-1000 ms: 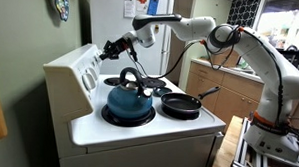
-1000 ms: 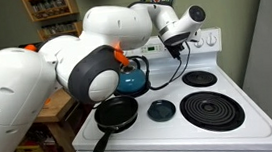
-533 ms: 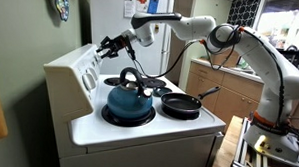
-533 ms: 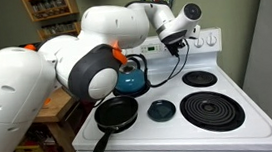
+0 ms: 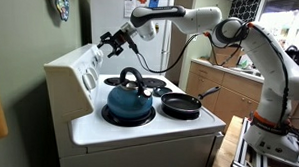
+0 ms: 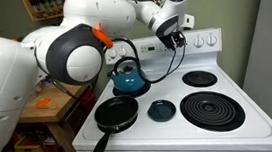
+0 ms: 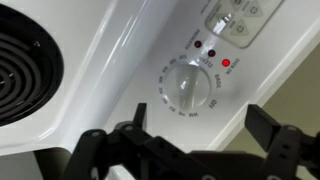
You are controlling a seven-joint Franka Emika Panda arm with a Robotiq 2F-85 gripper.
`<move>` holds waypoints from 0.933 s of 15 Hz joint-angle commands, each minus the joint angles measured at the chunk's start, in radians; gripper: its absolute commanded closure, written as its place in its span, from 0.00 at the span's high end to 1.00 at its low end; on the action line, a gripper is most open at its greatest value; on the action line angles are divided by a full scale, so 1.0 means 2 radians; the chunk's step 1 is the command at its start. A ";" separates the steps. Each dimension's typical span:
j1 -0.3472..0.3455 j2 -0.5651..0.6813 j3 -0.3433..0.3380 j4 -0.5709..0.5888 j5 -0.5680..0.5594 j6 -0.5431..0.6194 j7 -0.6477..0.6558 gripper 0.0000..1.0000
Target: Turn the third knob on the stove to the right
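The white stove has a raised back panel with a row of small knobs. In the wrist view, a white knob ringed by dial markings sits just beyond my gripper. Its black fingers stand wide apart on either side of the knob, touching nothing. In both exterior views the gripper hovers open in front of the back panel, a little off it. I cannot tell from here which knob in the row it is.
A blue kettle sits on a burner. Beside it lies a black frying pan. A large coil burner, a smaller one and a small dark round dish are bare. One red indicator light glows above the knob.
The gripper has opened from shut and let go of the knob. It has drawn back slightly from the panel and the arm has risen.
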 commanded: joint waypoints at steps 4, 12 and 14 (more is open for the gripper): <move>0.026 -0.099 -0.042 -0.104 -0.060 -0.047 0.061 0.99; 0.064 -0.191 -0.082 -0.177 -0.183 -0.104 0.138 1.00; 0.075 -0.206 -0.090 -0.185 -0.228 -0.123 0.163 1.00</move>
